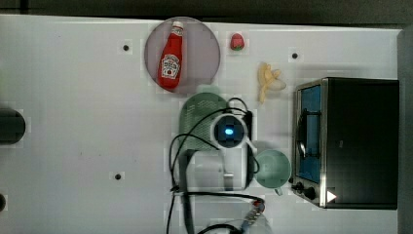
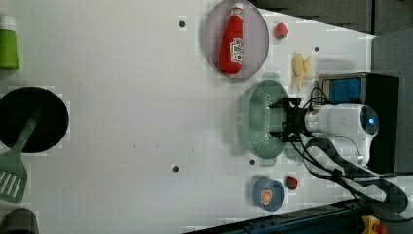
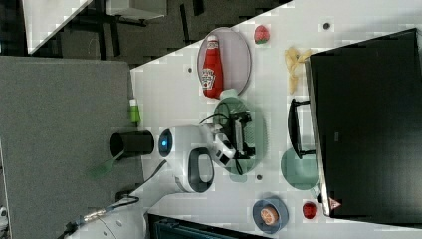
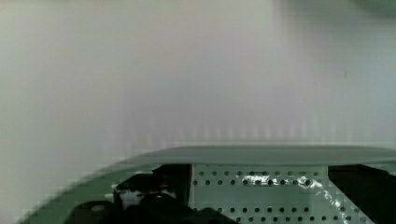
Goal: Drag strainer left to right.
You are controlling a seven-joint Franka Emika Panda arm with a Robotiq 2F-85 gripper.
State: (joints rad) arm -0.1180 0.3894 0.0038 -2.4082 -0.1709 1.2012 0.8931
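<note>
The strainer (image 1: 197, 113) is a pale mint-green oval colander dotted with holes, lying mid-table just below the grey plate in the top view. My wrist covers its right part there. In the left view my gripper (image 2: 280, 121) reaches down into the strainer (image 2: 255, 122), open, with its two black fingers spread apart over the perforated floor. The right view has the gripper (image 3: 245, 134) inside the strainer (image 3: 256, 130) in the same way. In the wrist view the holed wall (image 4: 261, 186) and the rim lie between the dark fingers (image 4: 140, 198).
A grey plate (image 1: 204, 46) carrying a ketchup bottle (image 1: 171, 58) sits beside the strainer. A mint cup (image 1: 272, 168) and a toaster oven (image 1: 350, 141) stand at the top view's right, with a banana (image 1: 268, 80) and a strawberry (image 1: 237, 42). The top view's left is mostly bare table.
</note>
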